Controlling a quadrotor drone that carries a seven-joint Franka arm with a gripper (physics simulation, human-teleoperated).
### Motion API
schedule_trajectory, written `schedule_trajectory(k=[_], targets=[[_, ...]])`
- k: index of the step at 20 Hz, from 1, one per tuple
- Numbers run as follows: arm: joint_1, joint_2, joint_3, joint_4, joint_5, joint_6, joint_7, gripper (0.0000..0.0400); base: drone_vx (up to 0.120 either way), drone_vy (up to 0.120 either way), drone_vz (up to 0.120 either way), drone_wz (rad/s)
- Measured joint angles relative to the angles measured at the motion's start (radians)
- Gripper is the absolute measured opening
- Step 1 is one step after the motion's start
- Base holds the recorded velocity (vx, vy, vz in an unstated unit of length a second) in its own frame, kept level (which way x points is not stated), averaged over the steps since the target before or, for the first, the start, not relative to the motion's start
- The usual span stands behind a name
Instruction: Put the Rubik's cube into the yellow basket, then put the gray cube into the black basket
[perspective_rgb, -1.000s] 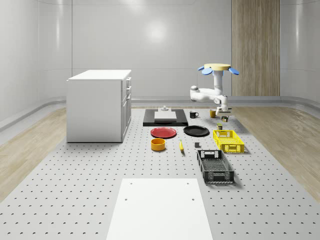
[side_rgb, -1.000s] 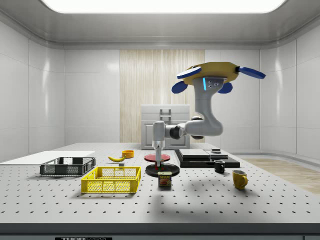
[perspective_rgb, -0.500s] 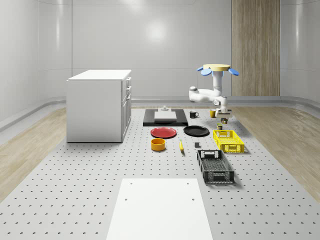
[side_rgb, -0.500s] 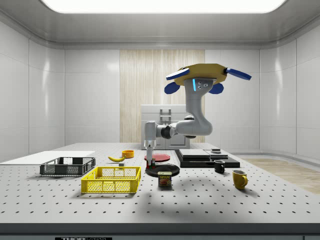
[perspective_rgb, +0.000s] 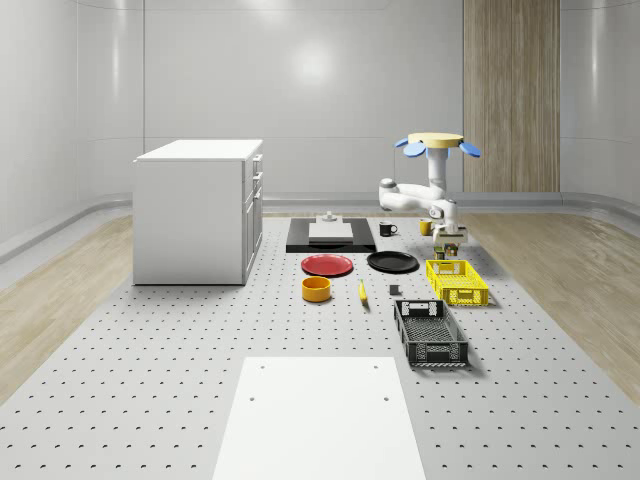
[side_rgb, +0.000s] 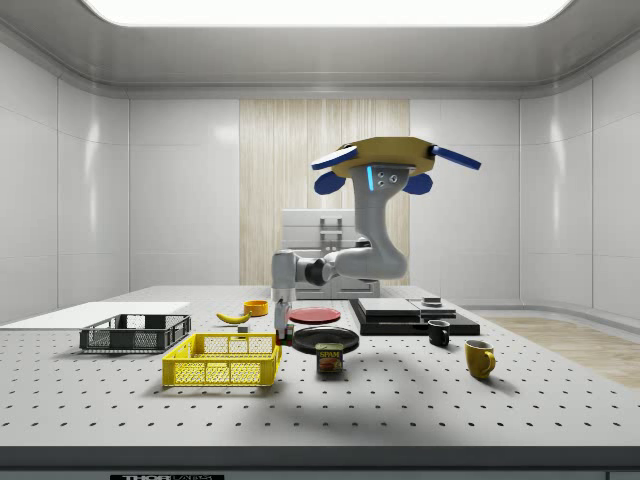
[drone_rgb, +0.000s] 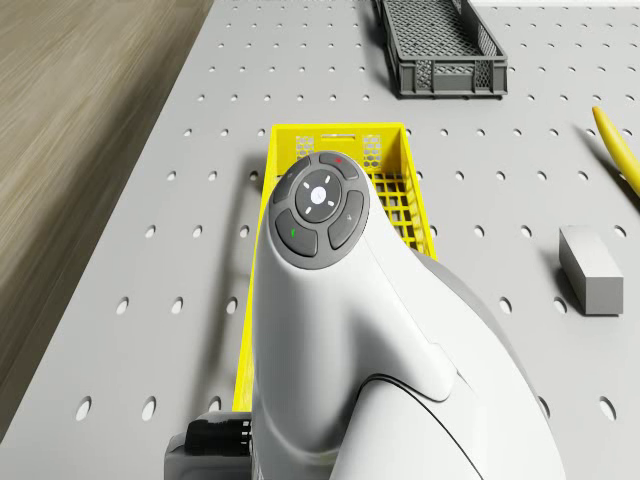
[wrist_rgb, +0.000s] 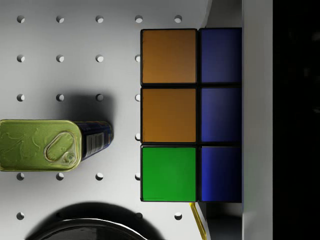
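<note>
Drone (side_rgb: 381, 160) hovers above table (perspective_rgb: 150, 380), beyond yellow basket's (perspective_rgb: 457, 282) far end. Gripper (side_rgb: 282, 314) hangs just over that far rim — clamped on Rubik's cube (wrist_rgb: 191, 115). Gray cube (drone_rgb: 591, 270) on table beside yellow basket. Black basket (perspective_rgb: 430, 333) past its opposite end. Spam can (side_rgb: 330, 359) near yellow basket.

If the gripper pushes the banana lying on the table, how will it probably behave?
The yellow curved banana lies flat on the perforated table, so it would probably not tip. Its bent shape suggests it may spin or swing sideways instead of sliding straight. Its skin looks smooth, so a grip on it might slip.
</note>
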Motion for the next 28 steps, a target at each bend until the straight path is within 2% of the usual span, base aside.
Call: schedule_trajectory(k=[8,15,24,28], targets=[[-0.001,-0.005,0.001,0.000,0.002,0.005,0.000,0.0325,0.120,0.000,0.000,0.000],[-0.001,-0.009,0.001,0.000,0.004,0.009,0.001,0.0325,0.120,-0.114,0.000,0.000],[-0.002,-0.014,0.002,0.000,0.005,0.013,0.001,0.0325,0.120,0.000,0.000,0.000],[-0.005,-0.017,-0.028,0.004,-0.022,0.024,0.002,0.0325,0.000,0.000,0.000,0.000]])
